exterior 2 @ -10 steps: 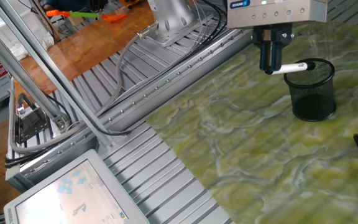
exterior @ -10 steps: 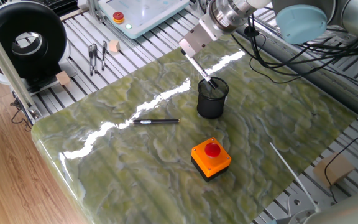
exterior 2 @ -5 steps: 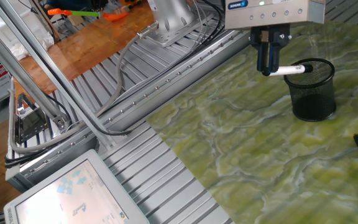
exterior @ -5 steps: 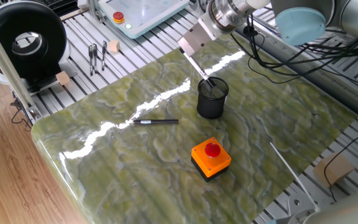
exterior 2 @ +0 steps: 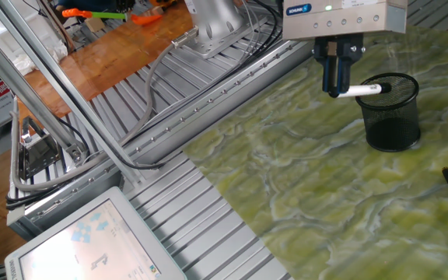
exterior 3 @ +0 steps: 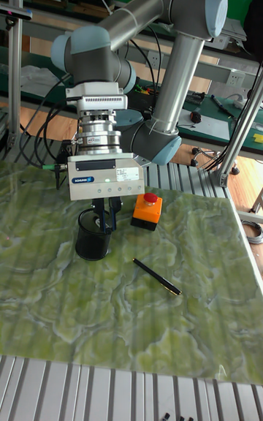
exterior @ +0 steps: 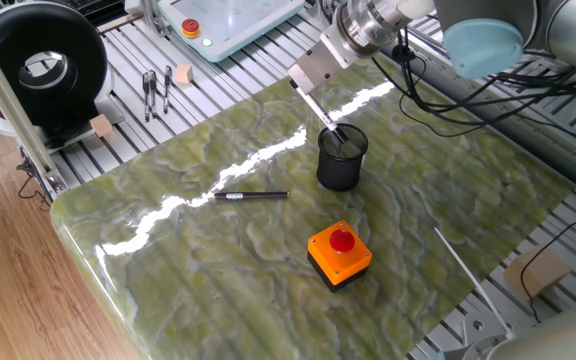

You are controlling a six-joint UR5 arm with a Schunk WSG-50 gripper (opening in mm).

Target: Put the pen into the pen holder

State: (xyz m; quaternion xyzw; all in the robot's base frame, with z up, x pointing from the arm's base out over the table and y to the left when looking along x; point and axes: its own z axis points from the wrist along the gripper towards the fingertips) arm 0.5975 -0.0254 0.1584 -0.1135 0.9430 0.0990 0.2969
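Note:
The pen holder (exterior: 341, 158) is a black mesh cup on the green marbled table; it also shows in the other fixed view (exterior 2: 393, 115) and the tall view (exterior 3: 92, 239). The pale pen (exterior 2: 362, 90) lies tilted, its dark end inside the pen holder's mouth and its other end between my fingers. In one fixed view the pen (exterior: 320, 112) slants down from my gripper (exterior: 304, 92) to the cup. My gripper (exterior 2: 339, 89) hangs just beside the cup's rim, shut on the pen. From the tall view, the gripper (exterior 3: 103, 226) partly hides the cup.
A black pen (exterior: 251, 196) lies on the table to the left of the cup. An orange button box (exterior: 339, 253) stands in front of it. A thin white rod (exterior: 460, 267) rests near the right edge. A tablet (exterior 2: 92, 241) and loose tools (exterior: 155, 90) lie off the table.
My gripper has shifted only a few pixels and the pen has dipped very slightly toward the cup. Nothing else has moved.

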